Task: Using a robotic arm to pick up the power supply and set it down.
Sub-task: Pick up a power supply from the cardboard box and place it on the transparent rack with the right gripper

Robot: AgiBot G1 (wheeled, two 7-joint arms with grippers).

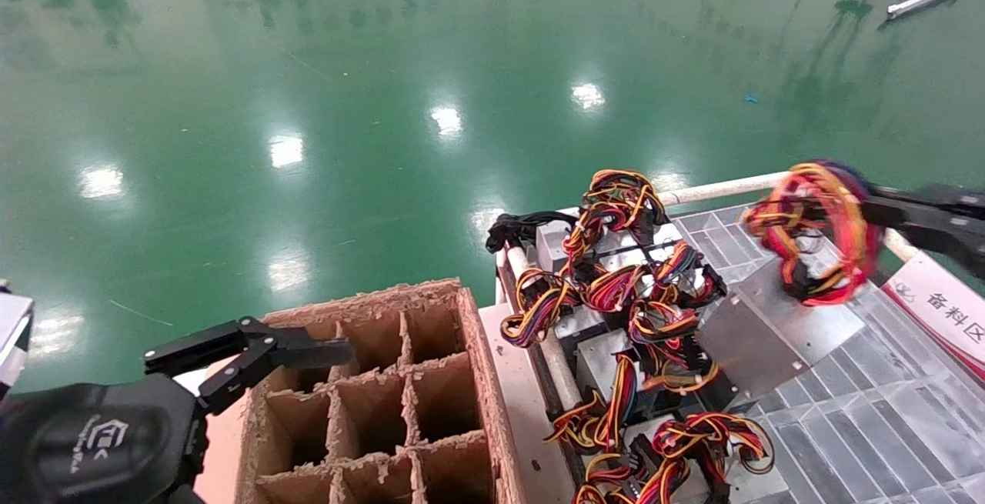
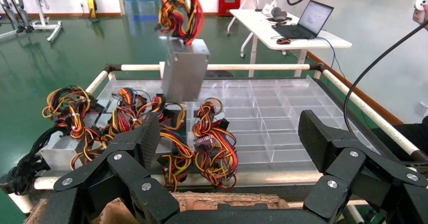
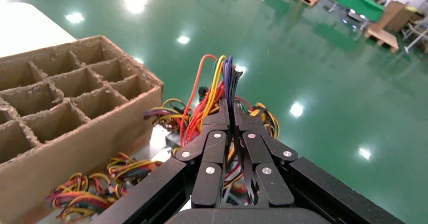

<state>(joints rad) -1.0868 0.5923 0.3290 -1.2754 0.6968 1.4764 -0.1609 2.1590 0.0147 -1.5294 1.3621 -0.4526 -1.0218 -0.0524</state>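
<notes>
A silver-grey power supply (image 1: 758, 331) hangs tilted in the air over the clear tray (image 1: 885, 419), held by its looped red, yellow and orange wire bundle (image 1: 816, 231). My right gripper (image 1: 868, 210) reaches in from the right and is shut on those wires. In the right wrist view the fingertips (image 3: 222, 114) pinch the wires (image 3: 214, 90) tightly. The left wrist view shows the same box (image 2: 184, 75) dangling below its bundle (image 2: 179, 7). My left gripper (image 1: 250, 346) is parked open and holds nothing at the near left, beside the cardboard box (image 1: 469, 335).
Several more power supplies (image 1: 631, 296) with tangled wires lie at the tray's left end. The divided cardboard box (image 3: 65, 108) stands left of the tray. White pipe rails (image 1: 723, 188) frame the tray, and a white sign (image 1: 939, 308) sits at its right.
</notes>
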